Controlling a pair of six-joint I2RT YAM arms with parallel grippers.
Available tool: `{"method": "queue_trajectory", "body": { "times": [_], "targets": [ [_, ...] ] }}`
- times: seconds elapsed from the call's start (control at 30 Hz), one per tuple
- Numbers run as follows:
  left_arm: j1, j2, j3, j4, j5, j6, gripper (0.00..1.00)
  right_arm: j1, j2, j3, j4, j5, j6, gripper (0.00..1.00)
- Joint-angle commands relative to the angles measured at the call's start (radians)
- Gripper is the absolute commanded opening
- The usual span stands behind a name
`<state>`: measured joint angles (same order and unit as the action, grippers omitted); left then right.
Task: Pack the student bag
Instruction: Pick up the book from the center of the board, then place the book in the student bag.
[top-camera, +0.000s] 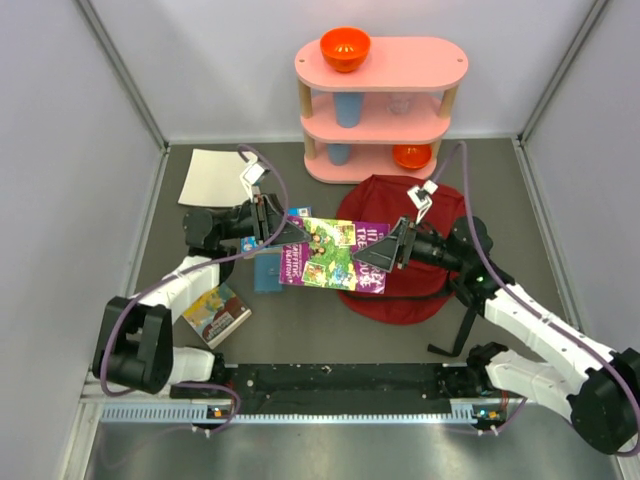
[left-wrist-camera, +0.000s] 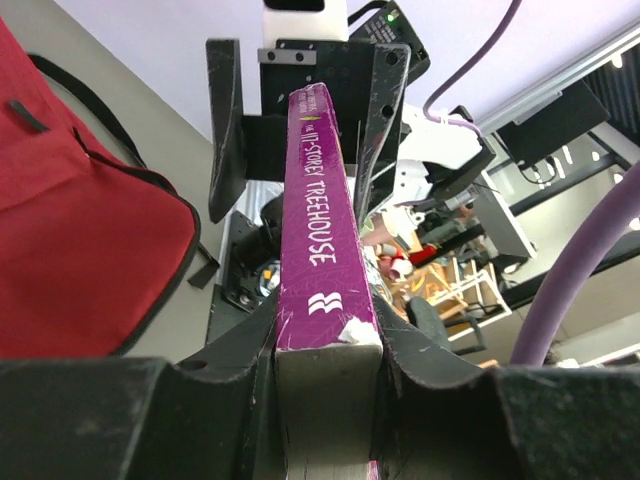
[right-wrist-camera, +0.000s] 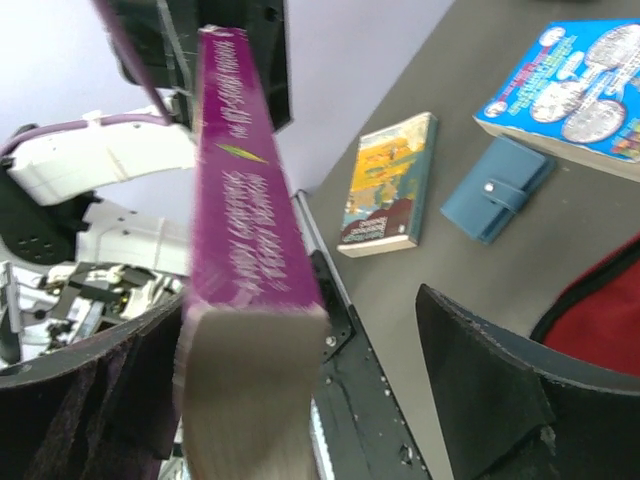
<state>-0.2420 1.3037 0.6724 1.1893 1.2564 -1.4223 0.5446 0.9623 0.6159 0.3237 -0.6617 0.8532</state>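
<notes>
You see the bag (top-camera: 400, 295) on the table (top-camera: 300, 335), right of centre. Over its left edge hangs the book (top-camera: 335, 255), clamped in the left end effector (top-camera: 293, 232). The right end effector (top-camera: 380, 254) gapes wide. A wallet (top-camera: 266, 272) and a paperback (top-camera: 217, 313) lie well to the left.

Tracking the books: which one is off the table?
The purple Treehouse book, clamped in the left gripper; the blue book and yellow-teal book lie on the table.

book (top-camera: 330, 255) over left edge of student bag (top-camera: 400, 295), wallet (top-camera: 267, 272) further left, shelf (top-camera: 440, 62) behind
</notes>
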Motion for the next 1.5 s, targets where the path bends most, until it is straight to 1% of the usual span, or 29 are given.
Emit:
{"method": "queue_trajectory", "body": {
  "times": [0.0, 0.03, 0.13, 0.2, 0.27, 0.33, 0.4, 0.47, 0.57, 0.67, 0.7, 0.8, 0.87, 0.9, 0.93, 0.97, 1.0, 1.03, 1.07, 1.1, 1.13, 1.17, 1.23, 1.27, 1.33, 1.37, 1.4, 1.43, 1.47],
  "targets": [
    [0.001, 0.016, 0.046, 0.363, 0.009, -0.144, 0.0, -0.012, 0.012, -0.008, 0.201, -0.099, 0.058, 0.81],
    [0.001, 0.017, 0.047, 0.336, 0.009, -0.12, 0.0, -0.012, 0.022, -0.011, 0.224, -0.114, 0.075, 0.73],
    [0.001, -0.003, 0.044, 0.241, 0.009, -0.017, 0.0, -0.014, 0.039, -0.021, 0.279, -0.159, 0.127, 0.66],
    [0.001, -0.033, 0.044, 0.111, 0.0, 0.051, 0.0, -0.014, 0.046, -0.025, 0.287, -0.177, 0.148, 0.66],
    [0.001, -0.075, 0.049, -0.059, -0.017, 0.173, 0.0, -0.012, 0.047, -0.034, 0.287, -0.173, 0.165, 0.67],
    [0.001, -0.102, 0.058, -0.178, -0.028, 0.293, 0.0, -0.012, 0.047, -0.041, 0.294, -0.173, 0.178, 0.67],
    [0.0, -0.133, 0.073, -0.319, -0.037, 0.362, 0.0, -0.011, 0.047, -0.044, 0.301, -0.179, 0.19, 0.66],
    [0.0, -0.147, 0.082, -0.373, -0.043, 0.414, 0.0, -0.006, 0.052, -0.036, 0.29, -0.202, 0.163, 0.66],
    [-0.005, -0.144, 0.082, -0.355, -0.045, 0.395, 0.0, -0.003, 0.052, -0.025, 0.229, -0.188, 0.12, 0.63],
    [-0.011, -0.139, 0.069, -0.335, -0.051, 0.385, 0.0, -0.002, 0.062, -0.03, 0.288, -0.196, 0.145, 0.49],
    [-0.013, -0.141, 0.066, -0.332, -0.049, 0.384, 0.0, 0.0, 0.075, -0.03, 0.305, -0.197, 0.153, 0.34],
    [-0.013, -0.147, 0.055, -0.349, -0.058, 0.414, 0.0, 0.0, 0.078, -0.044, 0.357, -0.187, 0.182, 0.05],
    [-0.013, -0.165, 0.065, -0.462, -0.077, 0.471, 0.39, 0.0, 0.067, -0.051, 0.35, -0.149, 0.184, 0.0],
    [-0.013, -0.178, 0.073, -0.52, -0.09, 0.561, 0.55, -0.002, 0.043, -0.051, 0.315, -0.121, 0.175, 0.0],
    [-0.013, -0.211, 0.093, -0.703, -0.15, 0.624, 0.62, -0.002, 0.02, -0.039, 0.182, -0.083, 0.126, 0.0],
    [-0.013, -0.233, 0.107, -0.803, -0.191, 0.696, 0.76, -0.003, -0.005, -0.028, 0.084, 0.022, 0.088, 0.0],
    [-0.013, -0.254, 0.122, -0.917, -0.254, 0.832, 0.81, -0.003, -0.032, -0.016, -0.001, 0.083, 0.052, 0.0],
    [-0.013, -0.298, 0.139, -0.995, -0.311, 0.882, 0.85, -0.002, -0.103, 0.004, -0.084, 0.158, 0.006, 0.0],
    [-0.013, -0.319, 0.138, -1.084, -0.425, 0.916, 0.93, -0.003, -0.138, 0.011, -0.262, 0.33, -0.009, 0.0],
    [-0.013, -0.337, 0.135, -1.102, -0.464, 0.954, 0.99, -0.005, -0.181, 0.019, -0.322, 0.415, -0.02, 0.0],
    [-0.014, -0.362, 0.113, -1.1, -0.495, 0.959, 0.99, -0.006, -0.247, 0.034, -0.428, 0.504, -0.019, 0.0],
    [-0.014, -0.369, 0.104, -1.093, -0.526, 0.962, 0.99, -0.009, -0.284, 0.038, -0.54, 0.645, -0.014, 0.0],
    [-0.031, -0.365, 0.102, -1.109, -0.546, 0.996, 0.99, -0.014, -0.344, 0.057, -0.656, 0.767, 0.013, 0.0],
    [-0.046, -0.359, 0.104, -1.119, -0.558, 1.01, 0.99, -0.015, -0.408, 0.061, -0.702, 0.872, 0.026, 0.0],
    [-0.121, -0.339, 0.118, -1.149, -0.617, 1.071, 0.99, -0.014, -0.47, 0.077, -0.845, 0.988, 0.082, 0.0],
    [-0.193, -0.33, 0.127, -1.16, -0.639, 1.098, 0.99, -0.015, -0.528, 0.079, -0.889, 1.099, 0.095, 0.0],
    [-0.229, -0.319, 0.136, -1.183, -0.684, 1.153, 0.99, -0.014, -0.562, 0.084, -0.957, 1.15, 0.093, 0.0],
    [-0.264, -0.285, 0.159, -1.185, -0.698, 1.178, 0.99, -0.015, -0.588, 0.108, -1.007, 1.256, 0.115, 0.0],
    [-0.333, -0.267, 0.174, -1.214, -0.718, 1.203, 0.99, -0.014, -0.629, 0.123, -1.044, 1.305, 0.118, 0.0]
  ]
}}
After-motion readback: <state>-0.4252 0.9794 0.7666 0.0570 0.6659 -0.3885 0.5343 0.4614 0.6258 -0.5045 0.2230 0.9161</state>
